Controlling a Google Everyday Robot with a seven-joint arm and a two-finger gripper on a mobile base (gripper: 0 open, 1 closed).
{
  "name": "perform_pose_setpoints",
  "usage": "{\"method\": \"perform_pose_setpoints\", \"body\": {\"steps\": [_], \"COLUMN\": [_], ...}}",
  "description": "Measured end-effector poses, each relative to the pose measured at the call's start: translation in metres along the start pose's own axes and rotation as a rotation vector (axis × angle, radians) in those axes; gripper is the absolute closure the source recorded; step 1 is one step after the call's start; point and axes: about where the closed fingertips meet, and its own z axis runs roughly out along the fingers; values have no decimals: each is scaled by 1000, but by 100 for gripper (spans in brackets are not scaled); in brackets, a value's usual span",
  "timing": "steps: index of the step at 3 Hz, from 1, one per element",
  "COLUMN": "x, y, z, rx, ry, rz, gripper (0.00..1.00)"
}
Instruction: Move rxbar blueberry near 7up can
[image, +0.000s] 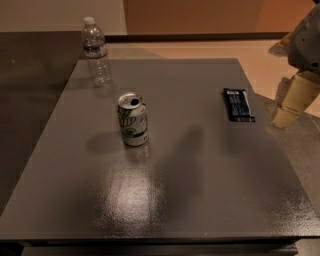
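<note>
The dark blue snack bar lies flat near the right edge of the grey surface, its long side running away from the camera. The white and green soda can stands upright left of centre, well apart from the bar. Its silver top shows a dark drinking hole, and what is inside cannot be made out. A clear water bottle with a white cap stands upright at the far left corner. The pincer hangs just off the right edge, near the bar but not touching it. It is wide open.
</note>
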Motion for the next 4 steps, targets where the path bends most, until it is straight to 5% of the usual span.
{"method": "perform_pose_setpoints", "body": {"steps": [2,4], "x": [10,26], "y": [-53,-81], "z": [38,90], "rx": [-10,-39], "ry": [-132,-211], "rz": [54,110], "gripper": [0,0]}}
